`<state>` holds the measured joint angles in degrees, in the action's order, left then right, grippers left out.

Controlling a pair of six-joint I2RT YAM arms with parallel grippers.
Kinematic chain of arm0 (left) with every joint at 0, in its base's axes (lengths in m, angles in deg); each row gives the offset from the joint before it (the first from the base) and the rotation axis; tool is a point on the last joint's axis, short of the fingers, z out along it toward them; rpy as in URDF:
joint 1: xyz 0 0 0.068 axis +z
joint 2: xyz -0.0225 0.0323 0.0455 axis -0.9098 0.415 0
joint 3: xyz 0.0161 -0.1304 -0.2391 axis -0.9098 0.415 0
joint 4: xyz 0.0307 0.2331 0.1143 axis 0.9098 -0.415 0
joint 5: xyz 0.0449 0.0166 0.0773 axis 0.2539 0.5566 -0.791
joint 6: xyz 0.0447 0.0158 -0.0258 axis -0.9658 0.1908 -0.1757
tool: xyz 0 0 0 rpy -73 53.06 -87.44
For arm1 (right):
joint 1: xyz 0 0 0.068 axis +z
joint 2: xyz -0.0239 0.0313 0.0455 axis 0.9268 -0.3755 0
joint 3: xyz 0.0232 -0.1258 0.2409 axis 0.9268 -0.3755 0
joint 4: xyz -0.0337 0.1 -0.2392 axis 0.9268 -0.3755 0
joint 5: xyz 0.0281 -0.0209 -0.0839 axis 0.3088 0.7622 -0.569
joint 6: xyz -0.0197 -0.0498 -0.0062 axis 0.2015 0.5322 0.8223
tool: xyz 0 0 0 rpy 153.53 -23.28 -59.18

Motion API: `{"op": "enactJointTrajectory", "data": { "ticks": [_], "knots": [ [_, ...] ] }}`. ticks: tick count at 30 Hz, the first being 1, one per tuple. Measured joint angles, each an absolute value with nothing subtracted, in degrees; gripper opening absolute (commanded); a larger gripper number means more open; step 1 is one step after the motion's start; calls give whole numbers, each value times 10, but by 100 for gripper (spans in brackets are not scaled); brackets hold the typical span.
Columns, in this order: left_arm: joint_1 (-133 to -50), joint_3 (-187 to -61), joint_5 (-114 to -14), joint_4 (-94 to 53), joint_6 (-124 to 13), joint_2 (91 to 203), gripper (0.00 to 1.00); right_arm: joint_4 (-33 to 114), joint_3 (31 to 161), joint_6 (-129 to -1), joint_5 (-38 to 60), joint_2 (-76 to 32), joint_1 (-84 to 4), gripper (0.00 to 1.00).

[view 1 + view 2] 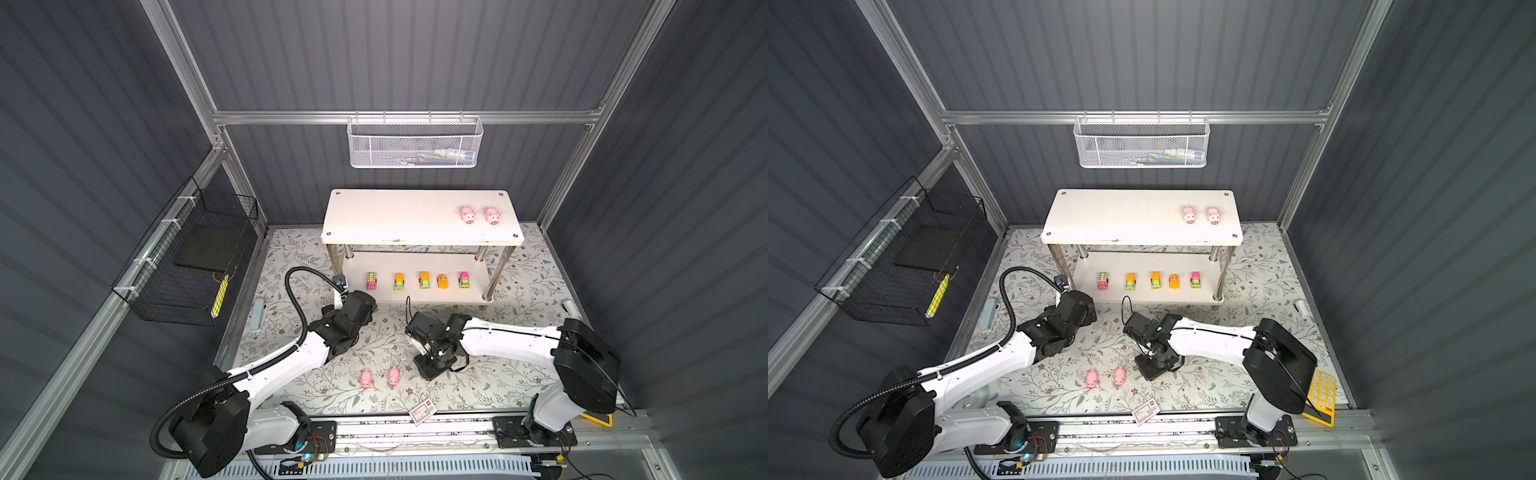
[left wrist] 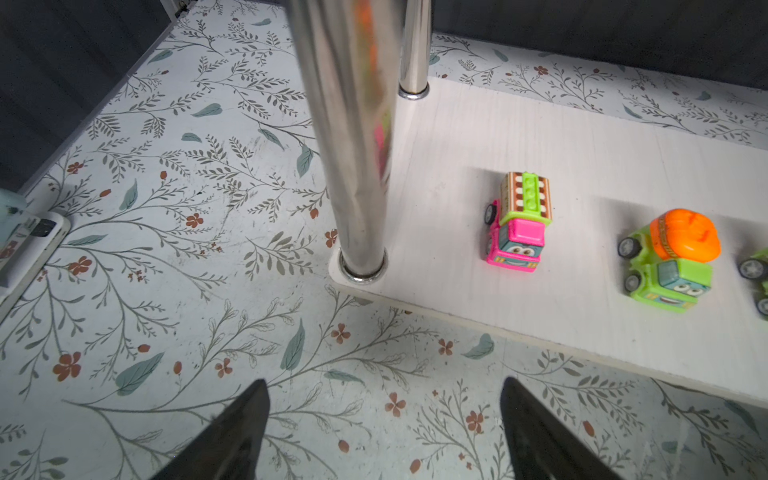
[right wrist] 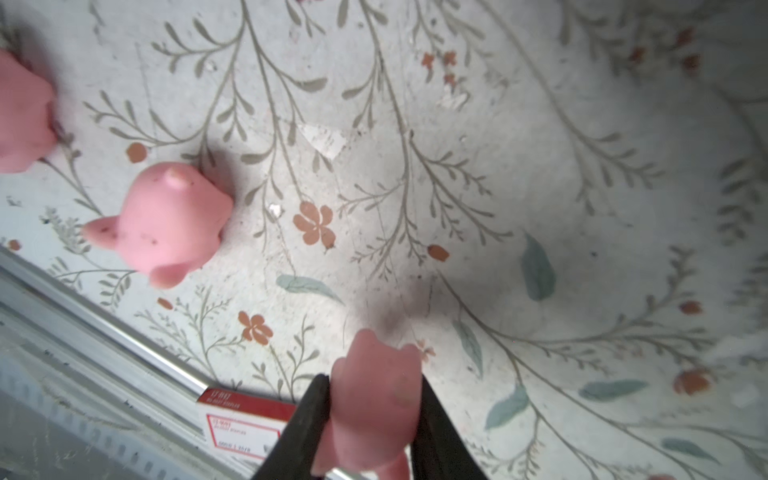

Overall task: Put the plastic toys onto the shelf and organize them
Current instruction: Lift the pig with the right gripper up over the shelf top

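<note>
Pink pig pickup | left pincer spread, empty, beside front post of shelf | loose pigs on bench at 9 o'clock of right pincer | right pincer pinching held pig; judgement: lift straight, carry toward 12 o'clock, set at 9 o'clock of shelved pigs, snout forward.

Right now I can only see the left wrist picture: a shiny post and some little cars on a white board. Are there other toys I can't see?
Observer: Yes. Two pigs stand on the shelf's top board, near its right end.
Visitor: Is anything still off the shelf?
Observer: Two more pigs sit on the flowered mat, in front of the arms.
Visitor: What is the other arm doing?
Observer: Its right hand is gripping a fifth pig just above the mat.
</note>
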<state>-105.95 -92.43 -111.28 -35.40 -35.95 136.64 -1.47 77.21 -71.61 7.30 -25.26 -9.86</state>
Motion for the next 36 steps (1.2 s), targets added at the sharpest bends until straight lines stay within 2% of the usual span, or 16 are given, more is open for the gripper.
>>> {"op": "enactJointTrajectory", "data": {
  "ticks": [8, 16, 28, 36],
  "knots": [
    [-1059, -920, -1113, -352, -359, 1366, 87, -144, 912, -715, 30, -149, -115, 33],
    [-1058, -905, -1112, -347, -360, 1359, 87, -279, 1136, -689, -14, -132, -154, 31],
    [-1055, -895, -1108, -337, -360, 1351, 87, -383, 1524, -601, -68, -265, -212, 31],
    [-1054, -895, -1106, -330, -360, 1351, 87, -341, 1624, -557, -47, -358, -286, 30]
  ]
}}
